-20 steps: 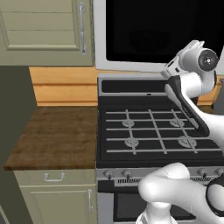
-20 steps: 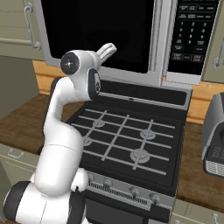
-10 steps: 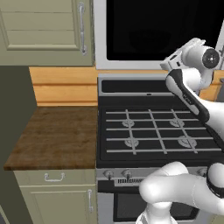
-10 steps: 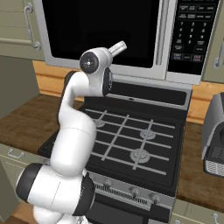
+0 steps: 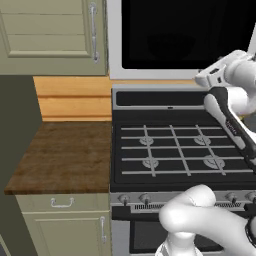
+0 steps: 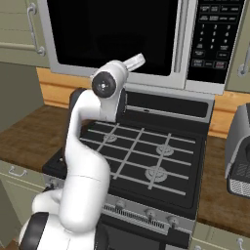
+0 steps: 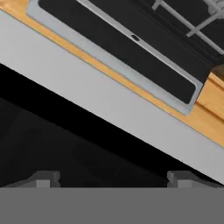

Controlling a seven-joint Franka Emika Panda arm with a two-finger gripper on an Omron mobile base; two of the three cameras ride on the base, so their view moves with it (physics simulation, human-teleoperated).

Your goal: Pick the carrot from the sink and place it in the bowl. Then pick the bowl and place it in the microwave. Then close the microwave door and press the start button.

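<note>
The microwave (image 6: 146, 85) hangs over the stove, and the microwave door (image 6: 112, 34) is shut flat, its black glass (image 5: 185, 35) dark. The door's vertical bar handle (image 6: 181, 41) runs beside the button panel (image 6: 210, 39). My arm's upper end (image 6: 110, 85) is raised in front of the door's lower edge. In the hand view my gripper (image 7: 113, 179) is open, fingertips (image 7: 43, 178) wide apart with nothing between them, pointing at the door glass (image 7: 65, 131) and its silver frame (image 7: 109, 103). The carrot, the bowl and the sink are out of view.
A black gas stove (image 5: 180, 150) with grates lies below the arm. A wooden counter (image 5: 65, 155) lies to its left, under beige wall cabinets (image 5: 50, 35). A grey appliance (image 6: 239, 151) stands on the counter right of the stove. An orange wall strip (image 7: 131, 85) runs behind.
My arm has swung to the right along the microwave door and dipped a little. The door has gone from slightly ajar to shut, and the kitchen has not shifted.
</note>
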